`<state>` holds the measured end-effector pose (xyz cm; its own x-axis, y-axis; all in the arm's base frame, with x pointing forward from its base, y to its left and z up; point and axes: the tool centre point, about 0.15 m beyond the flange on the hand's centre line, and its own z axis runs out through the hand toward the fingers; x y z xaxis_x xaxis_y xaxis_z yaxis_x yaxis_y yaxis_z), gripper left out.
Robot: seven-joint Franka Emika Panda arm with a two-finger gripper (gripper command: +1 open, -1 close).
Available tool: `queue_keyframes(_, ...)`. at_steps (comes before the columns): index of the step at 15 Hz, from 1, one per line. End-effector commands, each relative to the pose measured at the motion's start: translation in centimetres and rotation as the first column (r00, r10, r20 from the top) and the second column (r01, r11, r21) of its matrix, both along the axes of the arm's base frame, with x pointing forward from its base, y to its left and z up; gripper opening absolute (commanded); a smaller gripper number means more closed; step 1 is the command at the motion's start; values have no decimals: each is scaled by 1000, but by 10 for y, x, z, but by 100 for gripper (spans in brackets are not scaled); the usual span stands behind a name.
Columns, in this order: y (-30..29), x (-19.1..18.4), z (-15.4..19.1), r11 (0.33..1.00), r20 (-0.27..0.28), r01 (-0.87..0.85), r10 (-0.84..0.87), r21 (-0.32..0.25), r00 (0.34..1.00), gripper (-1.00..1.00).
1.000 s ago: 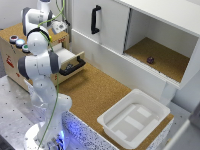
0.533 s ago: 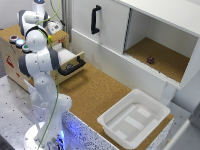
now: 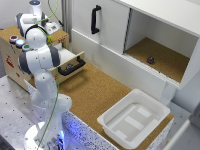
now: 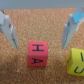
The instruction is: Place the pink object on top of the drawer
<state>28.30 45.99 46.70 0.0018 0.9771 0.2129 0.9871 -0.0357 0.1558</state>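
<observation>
Already you are seeing the pink object (image 4: 38, 54) sitting on the drawer (image 3: 12, 34)'s cork top beside a yellow block (image 4: 76, 61); the gripper (image 4: 40, 28) is hanging above it, spread wide and empty, apparently giving the cube clearance.

I see arm (image 3: 40, 60) reaching over the drawer (image 3: 30, 55), pulled open w/ black handle (image 3: 71, 66). White tub (image 3: 135, 120) at exterior view's right; gripper hidden, can't tell state.
</observation>
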Motion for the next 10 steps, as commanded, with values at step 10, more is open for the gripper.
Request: queue_keyframes(10, -43, -3, 29, 998, -46, 63, -63, 11, 997, 100)
